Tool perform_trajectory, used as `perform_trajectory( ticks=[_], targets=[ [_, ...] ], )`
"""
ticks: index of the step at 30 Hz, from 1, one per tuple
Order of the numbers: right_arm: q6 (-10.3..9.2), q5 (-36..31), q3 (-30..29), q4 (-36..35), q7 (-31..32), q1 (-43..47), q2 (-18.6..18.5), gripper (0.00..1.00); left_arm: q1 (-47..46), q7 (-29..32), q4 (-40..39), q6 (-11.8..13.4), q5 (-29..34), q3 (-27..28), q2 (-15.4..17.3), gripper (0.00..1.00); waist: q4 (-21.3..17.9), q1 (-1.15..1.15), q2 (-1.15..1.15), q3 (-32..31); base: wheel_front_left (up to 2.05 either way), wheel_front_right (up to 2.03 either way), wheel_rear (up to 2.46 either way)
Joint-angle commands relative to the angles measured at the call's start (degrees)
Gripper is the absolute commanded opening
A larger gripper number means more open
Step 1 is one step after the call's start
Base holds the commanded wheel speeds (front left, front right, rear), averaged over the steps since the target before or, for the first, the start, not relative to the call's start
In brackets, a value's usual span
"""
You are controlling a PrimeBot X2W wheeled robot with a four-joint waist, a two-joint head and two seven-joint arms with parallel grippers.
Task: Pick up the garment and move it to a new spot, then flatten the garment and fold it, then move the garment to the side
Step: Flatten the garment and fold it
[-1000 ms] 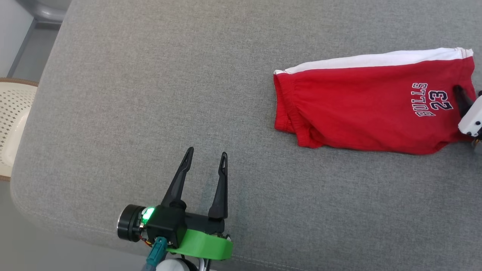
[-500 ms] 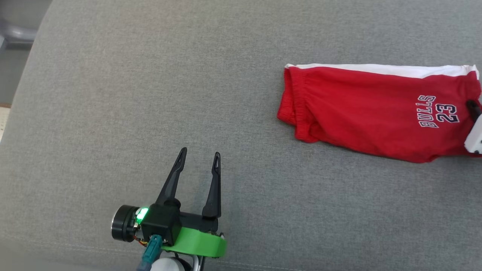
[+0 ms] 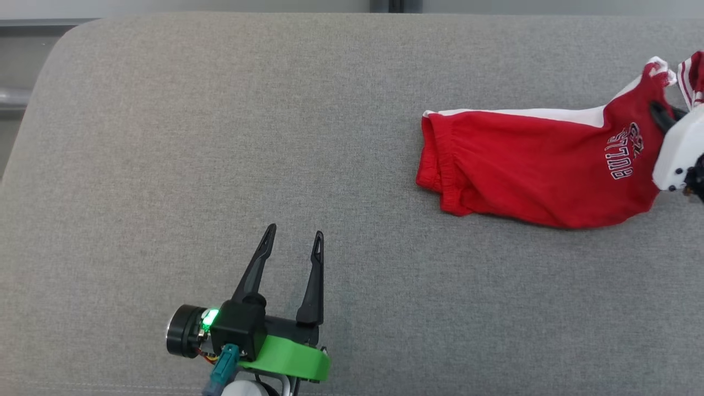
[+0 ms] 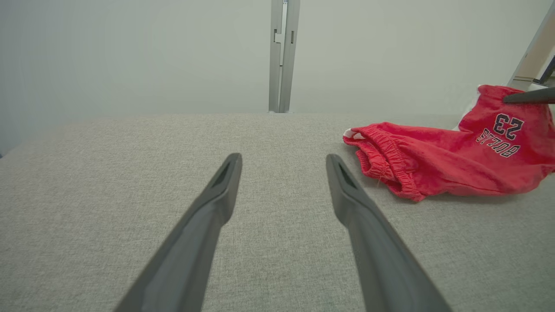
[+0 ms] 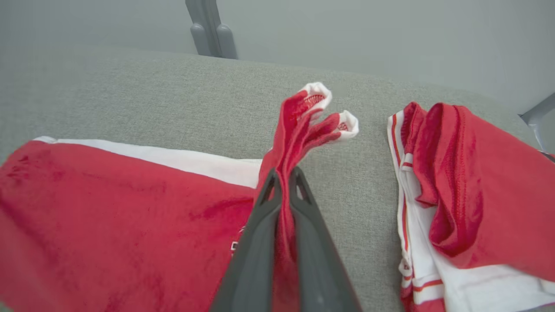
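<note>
The shorts (image 3: 528, 176), soft, light and limp, lie at the right of the grey cushion (image 3: 220, 137), their right hem pinched in the right claw (image 5: 284, 175), the left claw (image 3: 291, 239) wide and empty; the waistband at their left seems a good second hold.

A grey fabric couch seat (image 3: 341, 126) fills the foreground, backed by a pale wall (image 4: 130, 52) with a grey metal post (image 4: 282, 56).
</note>
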Motion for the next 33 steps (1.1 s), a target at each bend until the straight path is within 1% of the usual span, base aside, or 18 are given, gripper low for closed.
perform_trajectory(
  ticks=[1,3,7,14,20,28,29,30,31,33],
  targets=[
    [-0.07,-0.74,0.19,-1.05,0.74,-0.12,0.73,0.00,0.78,0.01,0.05,-0.10,-0.39,0.00,0.11,1.00,0.38,0.00,0.00,-1.29,0.00,0.00,0.00],
    [-0.07,-2.10,0.02,-3.77,2.31,0.45,2.89,0.00,1.26,0.01,0.18,0.11,-0.84,-0.03,0.11,1.00,1.27,0.00,0.00,-2.28,0.00,0.00,0.00],
    [-0.07,-4.13,-0.44,-6.97,4.25,1.20,5.84,0.00,1.67,0.01,0.26,0.31,-1.56,-0.33,0.10,1.00,2.53,0.00,0.00,-3.02,0.00,0.00,0.00],
    [-0.07,-6.80,-1.67,-10.11,6.54,1.69,11.67,0.00,1.11,0.01,-0.12,0.76,-2.53,-1.43,0.10,1.00,5.33,0.00,0.00,-2.46,0.00,0.00,0.00],
    [-0.07,-8.36,-2.14,-9.78,6.76,1.40,16.43,0.00,0.28,0.01,-0.15,0.96,-3.39,-2.30,0.10,1.00,7.23,0.00,0.00,-1.10,0.00,0.00,0.00],
    [-0.03,-8.89,-1.47,-5.67,5.87,0.33,22.52,0.00,-0.93,0.01,0.04,1.30,-3.73,-3.17,0.09,1.00,8.29,0.00,0.00,0.89,0.00,0.00,0.00],
    [-0.03,-8.63,-1.32,-5.25,5.68,0.36,23.26,0.09,-1.07,0.01,0.10,1.31,-3.74,-3.20,0.09,1.00,8.27,0.00,0.00,0.98,0.00,0.00,0.00],
    [-0.02,-7.85,-1.23,-5.11,5.17,0.33,24.12,0.47,-1.18,0.01,0.22,1.30,-3.73,-3.19,0.09,1.00,8.15,0.00,0.00,1.03,0.00,0.00,0.00],
    [-0.02,-7.15,-1.05,-5.12,4.77,0.37,24.84,1.00,-1.19,0.01,0.36,1.29,-3.70,-3.15,0.09,1.00,7.99,0.00,0.00,0.96,0.00,0.00,0.00],
    [-0.03,-5.41,-0.21,-6.06,3.44,0.46,25.59,1.00,-1.08,0.01,0.64,1.20,-3.41,-2.89,0.10,1.00,7.29,0.00,0.00,0.61,0.00,0.00,0.00]
  ],
)
